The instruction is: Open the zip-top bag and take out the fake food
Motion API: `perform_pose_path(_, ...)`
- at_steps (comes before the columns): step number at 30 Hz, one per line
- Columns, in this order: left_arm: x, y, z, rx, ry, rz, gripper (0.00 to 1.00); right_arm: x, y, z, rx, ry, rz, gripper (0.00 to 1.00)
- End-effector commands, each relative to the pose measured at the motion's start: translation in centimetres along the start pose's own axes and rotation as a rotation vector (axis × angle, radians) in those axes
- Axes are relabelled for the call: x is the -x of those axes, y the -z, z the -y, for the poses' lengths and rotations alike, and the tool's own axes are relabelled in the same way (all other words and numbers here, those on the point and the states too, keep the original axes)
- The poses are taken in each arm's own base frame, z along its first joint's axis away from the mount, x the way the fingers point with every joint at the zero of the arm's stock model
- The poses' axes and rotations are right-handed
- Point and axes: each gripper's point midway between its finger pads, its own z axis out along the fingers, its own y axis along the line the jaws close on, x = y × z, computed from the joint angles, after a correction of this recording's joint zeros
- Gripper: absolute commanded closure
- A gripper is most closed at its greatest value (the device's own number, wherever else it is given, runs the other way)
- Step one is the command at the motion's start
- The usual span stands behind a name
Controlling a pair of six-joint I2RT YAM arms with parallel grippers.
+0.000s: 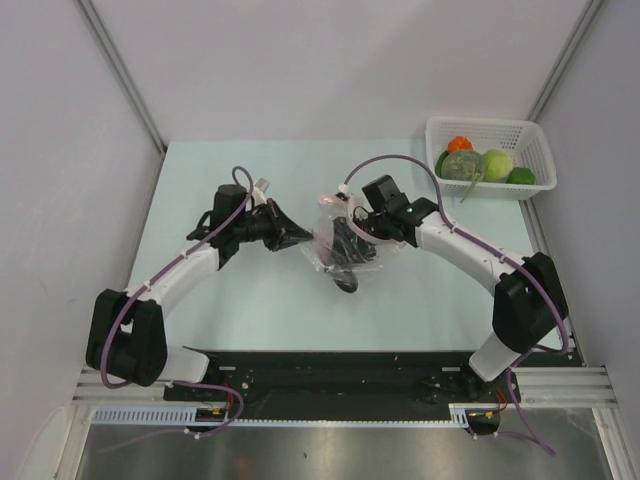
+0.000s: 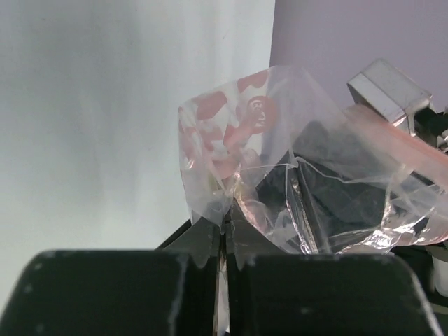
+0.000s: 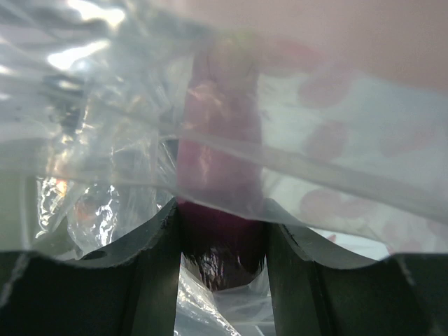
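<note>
A pale green table (image 1: 250, 300) is seen from above, with bare surface along its left edge, its near edge and toward the far-left corner. The left arm (image 1: 170, 275) and right arm (image 1: 480, 255) are bent inward toward the table's centre. A white mesh basket (image 1: 535, 150) is set at the far-right corner, well apart from the left arm. Held in it are an orange-red ball (image 1: 460, 144), a mottled green-brown head (image 1: 462, 166), a pale green round piece (image 1: 496, 164) and a green pepper (image 1: 520, 176). The zip-top bag (image 1: 335, 240) is held between the two grippers at the centre.

Only the left wrist view shows the left gripper (image 2: 222, 234) pressed together on a thin fold of the bag's edge, with the pink zip strip (image 2: 399, 140) stretched off to the right. Only the right wrist view shows the right gripper (image 3: 221, 210) clamped on the purple eggplant (image 3: 224, 259), which fills the gap between its fingers. Whether plastic lies between them cannot be told.
</note>
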Motion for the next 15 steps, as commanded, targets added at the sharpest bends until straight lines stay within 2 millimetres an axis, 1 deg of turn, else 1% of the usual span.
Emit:
perform_pose_path(1, 0.1, 0.6, -0.8, 0.066, -0.053, 0.011, 1.0, 1.7, 2.0, 0.3, -0.015, 0.034, 0.076, 0.94)
perform_pose_path(3, 0.3, 0.7, -2.1, 0.129, -0.046, 0.035, 1.0, 1.7, 2.7, 0.4, -0.016, 0.032, 0.08, 0.94)
perform_pose_path(5, 0.3, 1.0, -3.6, 0.177, -0.02, 0.05, 1.0, 1.6, 3.1, 0.1, 0.003, 0.069, 0.08, 0.96)
perform_pose_path(6, 1.0, 1.2, -4.5, 0.208, -0.009, 0.083, 1.0, 1.3, 3.3, -0.3, 0.019, 0.079, 0.07, 0.97)
perform_pose_path(8, 1.0, 1.4, -5.4, 0.232, 0.01, 0.083, 1.0, 0.9, 3.7, -0.5, 0.034, 0.12, 0.062, 0.98)
perform_pose_path(9, 1.2, 1.4, -5.9, 0.247, 0.004, 0.087, 1.0, 0.6, 4.0, -0.3, 0.019, 0.118, 0.056, 0.98)
perform_pose_path(11, 0.9, 1.5, -6.3, 0.268, 0.008, 0.075, 1.0, 0.6, 4.4, 0.1, -0.009, 0.133, 0.065, 0.99)
perform_pose_path(15, 0.4, 1.8, -7.7, 0.309, 0.017, 0.077, 1.0, 1.5, 5.3, 0.9, -0.052, 0.13, 0.115, 1.0)
